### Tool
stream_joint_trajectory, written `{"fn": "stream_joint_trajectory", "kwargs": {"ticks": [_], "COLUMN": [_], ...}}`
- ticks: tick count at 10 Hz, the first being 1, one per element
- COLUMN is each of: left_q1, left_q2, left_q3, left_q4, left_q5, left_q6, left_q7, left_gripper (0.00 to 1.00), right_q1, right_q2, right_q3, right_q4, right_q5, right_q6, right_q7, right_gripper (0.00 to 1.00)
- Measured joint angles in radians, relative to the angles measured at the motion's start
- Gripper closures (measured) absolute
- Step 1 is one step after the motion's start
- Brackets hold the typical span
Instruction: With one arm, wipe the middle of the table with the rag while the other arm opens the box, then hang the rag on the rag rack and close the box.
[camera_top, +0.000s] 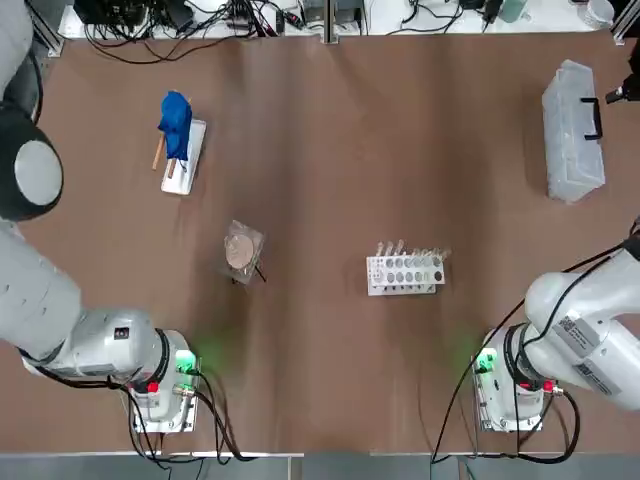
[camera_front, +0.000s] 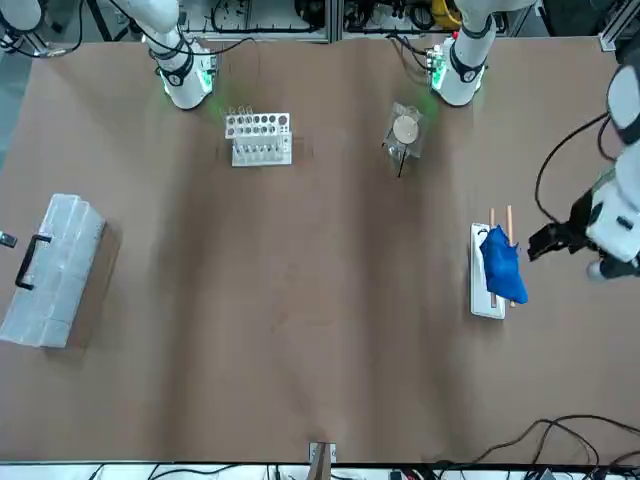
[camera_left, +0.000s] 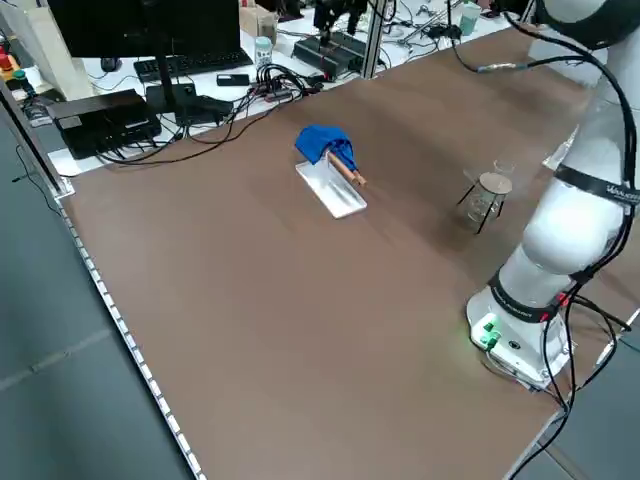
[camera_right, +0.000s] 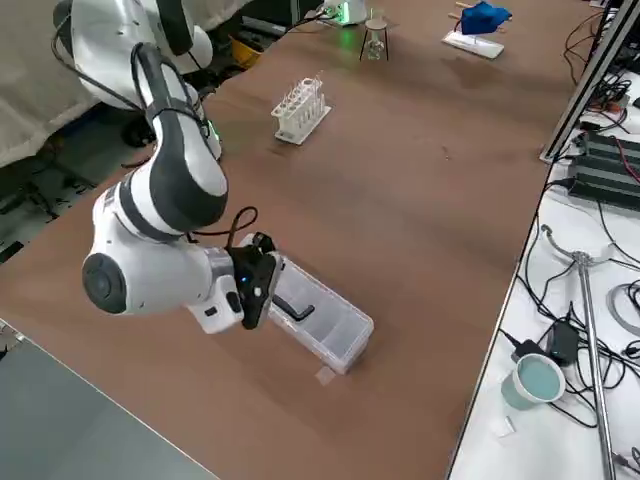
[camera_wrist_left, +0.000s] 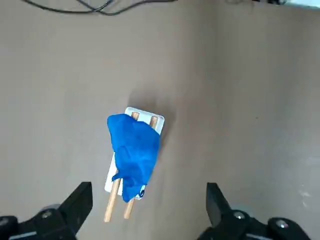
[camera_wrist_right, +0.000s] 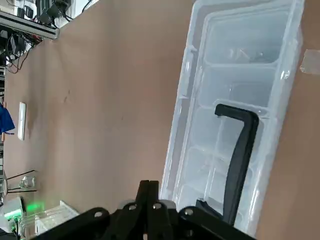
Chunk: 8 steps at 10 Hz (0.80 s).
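Note:
The blue rag (camera_top: 176, 122) hangs draped over the wooden rods of the white rag rack (camera_top: 190, 165) at the table's far left. My left gripper (camera_wrist_left: 148, 189) hovers open above the rack, nothing between its fingers; the front view shows it (camera_front: 540, 245) just beside the rag (camera_front: 500, 265). The translucent box (camera_top: 572, 130) lies closed at the far right of the brown table (camera_top: 330, 180), black handle (camera_wrist_right: 239, 150) on top. Shut and empty, my right gripper (camera_wrist_right: 148, 192) sits right at the box's near side by the handle, also seen in the right side view (camera_right: 262, 280).
A white test-tube rack (camera_top: 405, 272) stands right of centre near the arms' bases. A tan round piece in clear wrap (camera_top: 243, 250) sits left of centre. Cables and equipment line the far edge (camera_top: 200, 20).

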Motion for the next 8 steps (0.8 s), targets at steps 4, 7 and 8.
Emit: {"fn": "stream_joint_trajectory", "kwargs": {"ticks": [4,7,8], "left_q1": [0.021,0.021,0.021], "left_q2": [-0.133,-0.162,-0.164], "left_q3": [0.001,0.000,0.001], "left_q4": [-0.030,-0.028,-0.018], "left_q5": [-0.021,-0.021,-0.021], "left_q6": [-0.068,-0.089,-0.106], "left_q7": [0.036,0.046,0.051], "left_gripper": [0.00,0.00,0.00], "right_q1": [0.002,0.019,0.056], "right_q2": [0.000,-0.013,-0.044], "right_q3": [-0.001,0.000,0.001], "right_q4": [0.000,0.009,0.025], "right_q5": [0.000,-0.009,-0.044], "right_q6": [0.000,0.000,0.000], "right_q7": [0.001,0.000,0.006], "right_gripper": [0.89,0.69,0.53]}}
